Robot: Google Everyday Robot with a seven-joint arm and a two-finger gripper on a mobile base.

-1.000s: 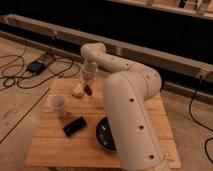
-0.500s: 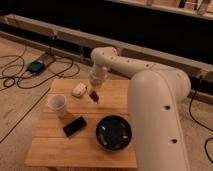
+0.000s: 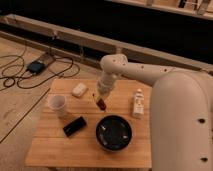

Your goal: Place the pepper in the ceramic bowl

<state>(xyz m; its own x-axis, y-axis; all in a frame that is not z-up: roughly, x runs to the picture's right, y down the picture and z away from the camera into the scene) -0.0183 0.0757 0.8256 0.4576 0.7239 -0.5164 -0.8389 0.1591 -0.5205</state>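
Observation:
The pepper (image 3: pixel 101 104) is a small dark-red chili held in my gripper (image 3: pixel 100 101), hanging above the wooden table (image 3: pixel 55 145) a little behind and left of the ceramic bowl. The ceramic bowl (image 3: pixel 114 133) is wide, round, black and glossy, at the table's front centre. My white arm reaches in from the right, with the gripper pointing down, shut on the pepper, above the table's middle.
A white cup (image 3: pixel 57 104) stands at the left. A flat black slab (image 3: pixel 74 126) lies in front of the cup. A pale cream block (image 3: pixel 79 90) lies at the back left. A white bottle (image 3: pixel 137 104) lies at the right. Cables and a box (image 3: pixel 36 66) lie on the floor.
My gripper has carried the pepper right and forward, from near the cream block toward the bowl. The arm has swung out of the way, so the bowl now shows whole.

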